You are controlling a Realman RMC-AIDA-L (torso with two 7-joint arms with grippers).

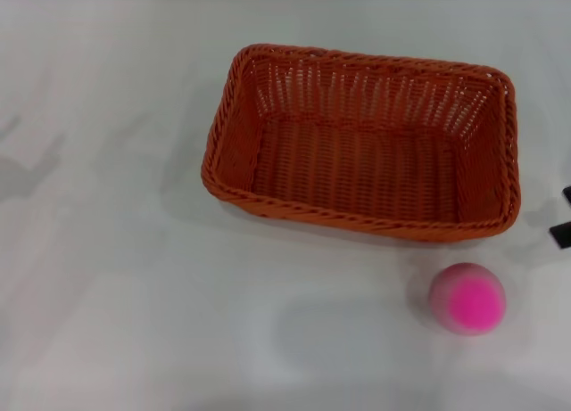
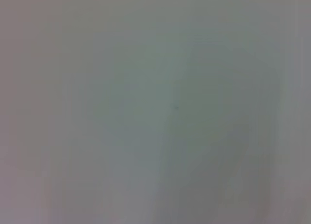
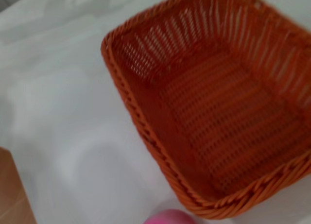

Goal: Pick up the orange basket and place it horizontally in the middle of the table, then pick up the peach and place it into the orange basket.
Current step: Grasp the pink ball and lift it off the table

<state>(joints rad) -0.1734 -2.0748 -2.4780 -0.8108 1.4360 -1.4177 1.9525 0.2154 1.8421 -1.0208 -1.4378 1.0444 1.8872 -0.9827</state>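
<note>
1. The peach (image 1: 467,298) lies nearest the head camera, on the table (image 1: 116,277) towards the robot's right, its vivid magenta patch facing up with paler pink around it.
2. It sits outside the orange basket (image 1: 361,217), just in front of that basket's near right corner, with a narrow strip of white surface between the two.
3. In the right wrist view only a pink sliver of the peach (image 3: 167,217) shows at the picture's edge, close to a corner of the orange basket (image 3: 146,117).
4. The orange basket stands upright on its base, long side running across the table, a little to the right of the middle and slightly skewed. Its woven floor is bare; the braided rim and slatted sloping sides show all round.
5. The right gripper (image 1: 564,217) shows only as two small dark pieces at the right edge of the head view, just beyond the basket's right end; whether its jaws are wide or narrow I cannot tell.
6. The right wrist camera looks down over the basket's corner and the white table (image 3: 63,112) beside it.
7. The left gripper appears in no view; the left wrist view is a plain grey-green blur with nothing to make out.
</note>
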